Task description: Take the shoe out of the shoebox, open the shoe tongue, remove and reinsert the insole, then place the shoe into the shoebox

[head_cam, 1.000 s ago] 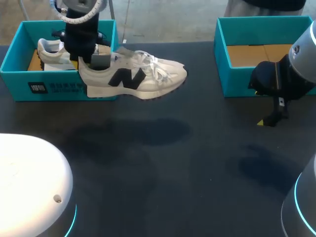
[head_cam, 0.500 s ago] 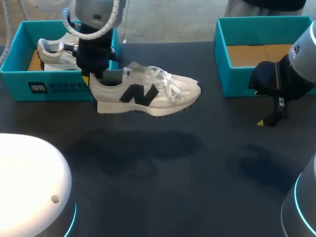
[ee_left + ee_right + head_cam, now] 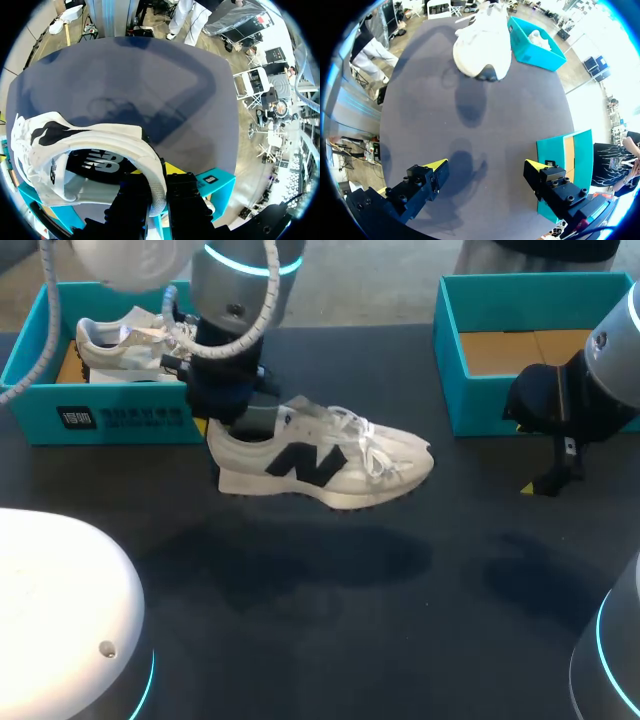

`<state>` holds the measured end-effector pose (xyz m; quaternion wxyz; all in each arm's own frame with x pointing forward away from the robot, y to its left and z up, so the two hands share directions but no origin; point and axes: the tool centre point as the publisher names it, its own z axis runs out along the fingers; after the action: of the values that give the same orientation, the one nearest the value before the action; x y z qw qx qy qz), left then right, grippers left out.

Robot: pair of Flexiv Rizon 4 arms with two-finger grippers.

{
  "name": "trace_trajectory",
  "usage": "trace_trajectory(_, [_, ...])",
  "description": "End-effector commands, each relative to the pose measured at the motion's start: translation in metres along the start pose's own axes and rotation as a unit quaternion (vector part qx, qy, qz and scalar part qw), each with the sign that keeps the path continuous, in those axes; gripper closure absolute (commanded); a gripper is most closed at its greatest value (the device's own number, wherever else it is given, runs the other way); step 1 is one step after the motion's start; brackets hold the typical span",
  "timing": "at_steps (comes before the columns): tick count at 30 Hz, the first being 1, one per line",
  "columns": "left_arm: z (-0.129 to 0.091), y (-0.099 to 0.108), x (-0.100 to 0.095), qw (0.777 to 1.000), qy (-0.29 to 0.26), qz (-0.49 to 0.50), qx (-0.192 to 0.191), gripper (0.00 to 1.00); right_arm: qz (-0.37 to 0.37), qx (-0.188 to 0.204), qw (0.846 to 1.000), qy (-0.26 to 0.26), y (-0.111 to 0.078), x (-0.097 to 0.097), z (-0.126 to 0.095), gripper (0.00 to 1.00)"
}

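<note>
The left gripper has carried the shoe off the left shoebox over the last second. A second ago the heel hung over the box's near wall; now the whole shoe is past it, lower and nearer the middle of the table, toe pointing toward my right side. The gripper pinches the heel collar, one finger inside the shoe and one outside, as the left wrist view shows. The first step, getting the shoe out, looks all but done; what remains is setting it down so the tongue can be opened.

The right gripper has not moved; it hangs over the table beside the right shoebox, fingers spread wide with nothing between them.

Some things are hard to make out. The shadow lying apart from the sole suggests the shoe is still in the air, though no view shows the gap itself. The left gripper's yellow tips are almost wholly covered by the heel; only a sliver shows. The dark insole is visible through the shoe's opening, but the tongue lies under the laces and I cannot tell how it sits. A second shoe lies in the left shoebox, half hidden behind the arm.
</note>
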<state>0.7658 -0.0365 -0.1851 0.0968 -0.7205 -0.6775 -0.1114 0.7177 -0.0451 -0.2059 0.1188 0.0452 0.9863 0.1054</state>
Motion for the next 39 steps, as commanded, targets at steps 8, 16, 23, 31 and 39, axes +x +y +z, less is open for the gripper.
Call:
trace_trajectory(8, [0.028,-0.008,-0.024,1.000,-0.013,0.000,-0.008,1.00,0.000,0.001,1.000,-0.001,0.000,0.000,0.001,0.00])
trace_trajectory(16, [0.054,-0.015,-0.036,1.000,0.002,-0.015,-0.009,1.00,0.000,0.001,1.000,-0.001,0.000,0.000,0.001,0.00])
trace_trajectory(23, [0.075,-0.020,-0.043,0.999,0.006,-0.034,0.002,1.00,0.000,0.001,1.000,-0.001,0.000,0.000,0.001,0.00])
trace_trajectory(31, [0.105,-0.029,-0.051,0.998,0.004,-0.059,0.012,1.00,0.000,0.001,1.000,-0.001,0.000,0.000,0.001,0.00])
trace_trajectory(39, [0.129,-0.033,-0.055,0.998,0.004,-0.059,0.014,1.00,0.000,0.001,1.000,-0.001,0.000,0.000,0.001,0.00])
